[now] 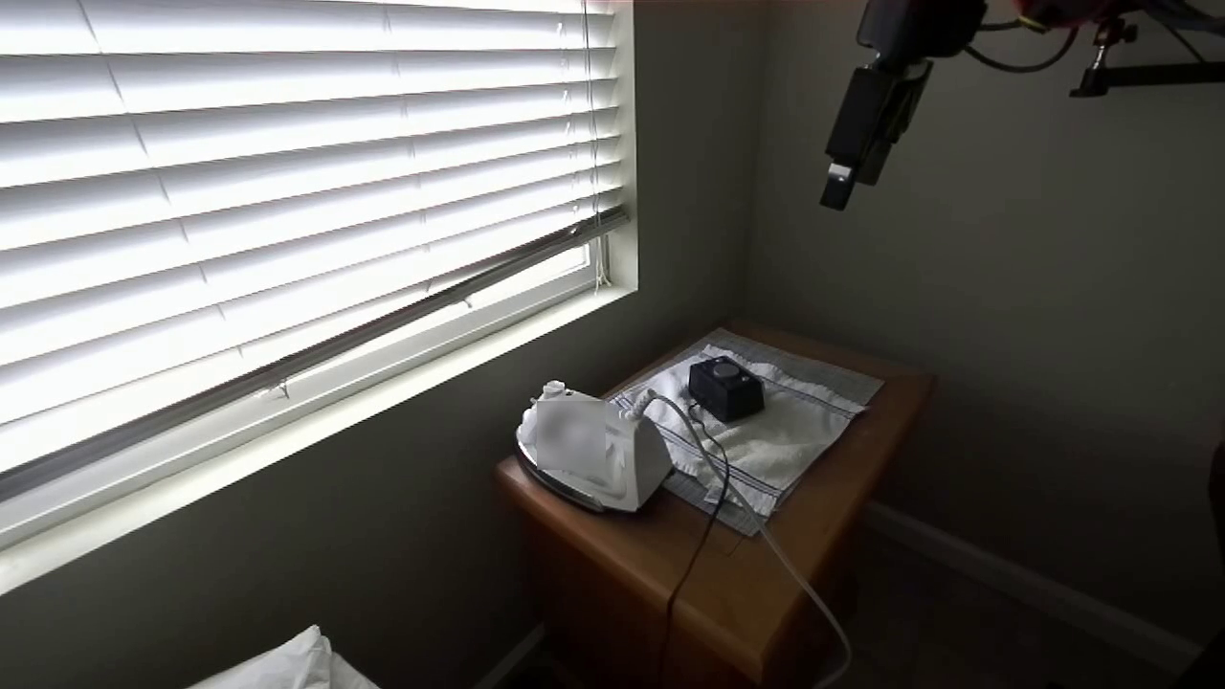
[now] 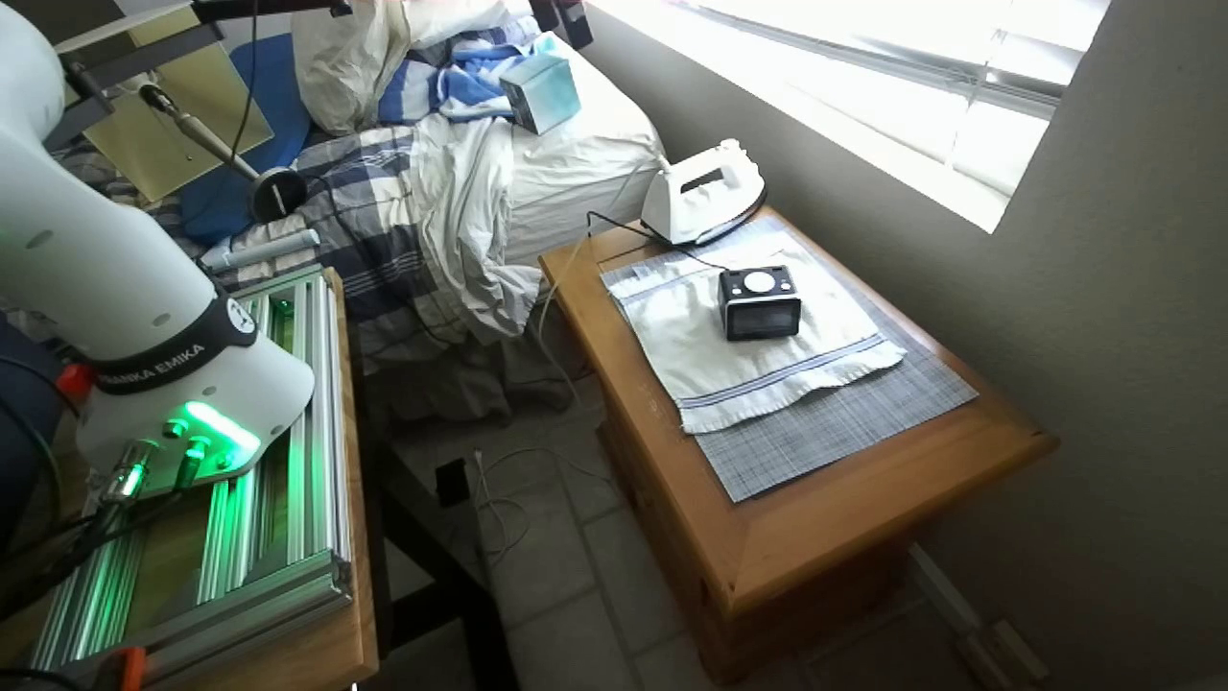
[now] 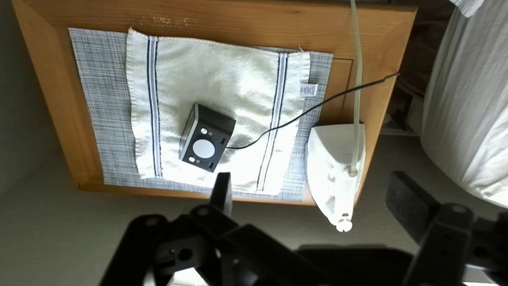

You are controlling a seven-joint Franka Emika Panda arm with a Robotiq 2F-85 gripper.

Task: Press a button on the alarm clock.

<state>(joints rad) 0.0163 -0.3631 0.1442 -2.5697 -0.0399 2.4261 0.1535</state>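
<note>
Up front, empty jaws gape; beyond, on striped white cloth point(image 3: 222, 81) over the brown wooden nightstand point(image 3: 238, 16), the boxy black alarm clock point(image 3: 208, 137) looks light, stiff (cloth may slide) — press its round pale button point(image 3: 204, 149) or pinch its sides point(image 3: 216, 117).

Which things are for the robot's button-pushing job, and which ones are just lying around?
For the job:
the alarm clock
its big round button, perhaps the one to press
the gripper, open

Just lying around:
the white iron
the towel
the grey mat below the towel
the teal box on the bed
</note>
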